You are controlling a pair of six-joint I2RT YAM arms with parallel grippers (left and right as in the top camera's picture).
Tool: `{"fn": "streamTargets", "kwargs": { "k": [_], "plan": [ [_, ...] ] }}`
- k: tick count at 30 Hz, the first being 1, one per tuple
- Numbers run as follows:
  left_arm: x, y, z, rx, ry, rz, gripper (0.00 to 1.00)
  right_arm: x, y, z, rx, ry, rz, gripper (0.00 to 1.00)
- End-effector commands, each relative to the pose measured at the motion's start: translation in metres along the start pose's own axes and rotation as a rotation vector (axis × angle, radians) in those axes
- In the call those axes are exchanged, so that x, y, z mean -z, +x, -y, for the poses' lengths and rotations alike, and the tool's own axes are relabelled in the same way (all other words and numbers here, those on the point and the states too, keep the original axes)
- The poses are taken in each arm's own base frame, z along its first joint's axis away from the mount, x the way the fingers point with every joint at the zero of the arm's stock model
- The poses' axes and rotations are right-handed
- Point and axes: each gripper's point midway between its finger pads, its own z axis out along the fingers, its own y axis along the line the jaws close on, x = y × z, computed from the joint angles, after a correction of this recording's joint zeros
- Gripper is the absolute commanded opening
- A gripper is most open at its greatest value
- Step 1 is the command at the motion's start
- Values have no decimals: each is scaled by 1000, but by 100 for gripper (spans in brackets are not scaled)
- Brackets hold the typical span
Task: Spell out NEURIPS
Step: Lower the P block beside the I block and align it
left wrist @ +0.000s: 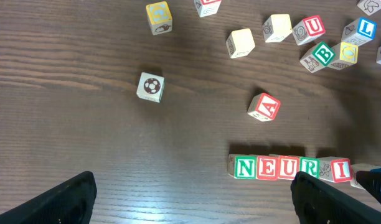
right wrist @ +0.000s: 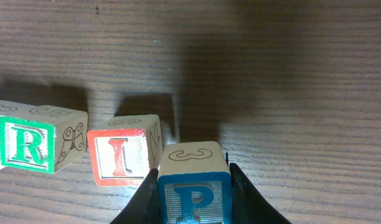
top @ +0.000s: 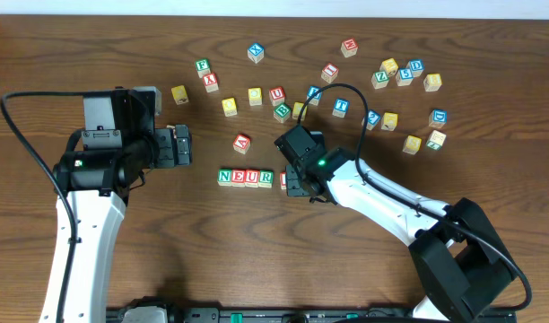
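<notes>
A row of blocks reading N E U R (top: 245, 177) lies on the table; in the left wrist view it reads N E U R I (left wrist: 289, 168). My right gripper (right wrist: 193, 186) is shut on a blue P block (right wrist: 194, 186), held just right of the red I block (right wrist: 123, 157), touching or nearly touching it. The green R block (right wrist: 30, 144) sits left of the I. In the overhead view my right gripper (top: 297, 184) covers the row's right end. My left gripper (left wrist: 193, 196) is open and empty, left of the row (top: 180, 146).
Several loose letter blocks are scattered across the far half of the table, including a red A block (top: 242, 142), a green B block (top: 282, 111) and a red U block (top: 276, 93). A soccer-ball block (left wrist: 150, 86) lies apart at the left.
</notes>
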Motion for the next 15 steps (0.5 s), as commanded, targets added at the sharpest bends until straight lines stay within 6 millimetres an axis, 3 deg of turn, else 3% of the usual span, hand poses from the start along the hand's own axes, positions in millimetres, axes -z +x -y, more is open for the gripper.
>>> {"fn": "streamTargets", "kwargs": {
  "k": [1,11,15],
  "plan": [
    [6,-8,-1,-10,-8,24,98,1,-1,3,-11,18,15,9],
    [6,-8,-1,-10,-8,25,98,-1,-3,0,-11,3,32,6],
    [6,-8,-1,-10,-8,25,98,0,-1,-13,14,-19,48,7]
  ]
}}
